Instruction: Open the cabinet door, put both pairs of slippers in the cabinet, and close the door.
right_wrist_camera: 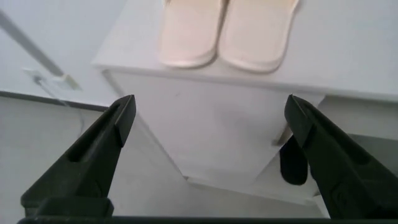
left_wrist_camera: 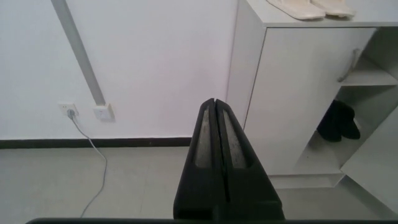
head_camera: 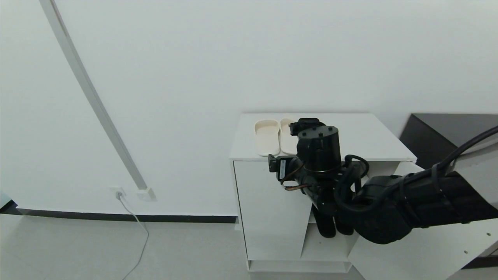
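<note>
White cabinet (head_camera: 362, 136) against the wall: right door (head_camera: 412, 252) swung open, left door (head_camera: 272, 206) shut. Cream slippers (head_camera: 274, 137) lie side by side on the cabinet top, near its left edge. Black slippers (left_wrist_camera: 339, 121) stand on end on the lower shelf inside the open half. Right gripper (right_wrist_camera: 210, 106) hangs in front of the cabinet, jaws spread wide and holding nothing. Left gripper (left_wrist_camera: 214, 109) sits lower, off to the cabinet's left, jaws pressed together and empty.
</note>
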Robot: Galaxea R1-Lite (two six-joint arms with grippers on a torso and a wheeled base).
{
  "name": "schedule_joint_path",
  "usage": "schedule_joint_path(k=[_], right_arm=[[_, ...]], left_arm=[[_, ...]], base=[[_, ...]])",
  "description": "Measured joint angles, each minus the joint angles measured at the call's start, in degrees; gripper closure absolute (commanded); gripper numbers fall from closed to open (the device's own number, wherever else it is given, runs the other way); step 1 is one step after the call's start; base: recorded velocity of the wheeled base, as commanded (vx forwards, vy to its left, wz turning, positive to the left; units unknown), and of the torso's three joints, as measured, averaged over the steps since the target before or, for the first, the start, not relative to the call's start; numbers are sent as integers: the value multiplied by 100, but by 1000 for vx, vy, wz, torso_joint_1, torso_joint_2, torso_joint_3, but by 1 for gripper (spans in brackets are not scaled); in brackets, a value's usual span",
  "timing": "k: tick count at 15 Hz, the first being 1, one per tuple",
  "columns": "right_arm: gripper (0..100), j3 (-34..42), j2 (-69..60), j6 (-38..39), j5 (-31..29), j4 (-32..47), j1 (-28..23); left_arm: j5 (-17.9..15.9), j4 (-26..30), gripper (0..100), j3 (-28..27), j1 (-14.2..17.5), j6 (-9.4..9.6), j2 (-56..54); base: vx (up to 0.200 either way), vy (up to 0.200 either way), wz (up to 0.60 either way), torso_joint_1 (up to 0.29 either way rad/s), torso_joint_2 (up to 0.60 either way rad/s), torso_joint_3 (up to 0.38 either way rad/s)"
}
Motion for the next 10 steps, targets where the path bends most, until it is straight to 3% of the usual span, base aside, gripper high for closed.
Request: schedule_joint_path(k=[7, 10], right_arm=[[0, -413, 446, -290, -35, 2, -96], [0, -768, 788, -394, -35, -13, -160]], left_arm=[[-2, 0, 100, 0, 0, 0, 0], [4, -7, 100, 0, 0, -5, 0]], base=[[200, 0, 0, 4, 5, -1], [0, 0, 0, 0, 0, 0]])
